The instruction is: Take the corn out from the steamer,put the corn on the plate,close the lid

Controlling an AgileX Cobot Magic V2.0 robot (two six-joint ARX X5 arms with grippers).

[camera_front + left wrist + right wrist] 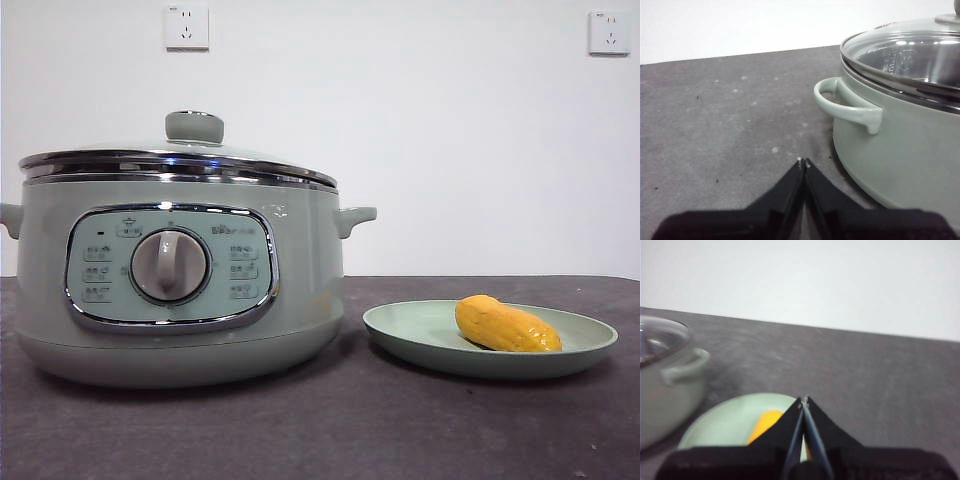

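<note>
The sage-green steamer (180,280) stands at the left with the glass lid (180,160) sitting on it, green knob (194,127) on top. The yellow corn (505,325) lies on the pale green plate (400,330) to the steamer's right. My left gripper (804,161) is shut and empty, low over the table beside the steamer's side handle (845,102). My right gripper (803,400) is shut and empty, short of the plate (725,422) with the corn (765,424) partly hidden behind its jaws. Neither gripper shows in the front view.
The dark grey tabletop (400,420) spreads in front of the steamer and plate. A white wall with two sockets (187,27) stands behind. The lidded steamer (665,375) also shows in the right wrist view.
</note>
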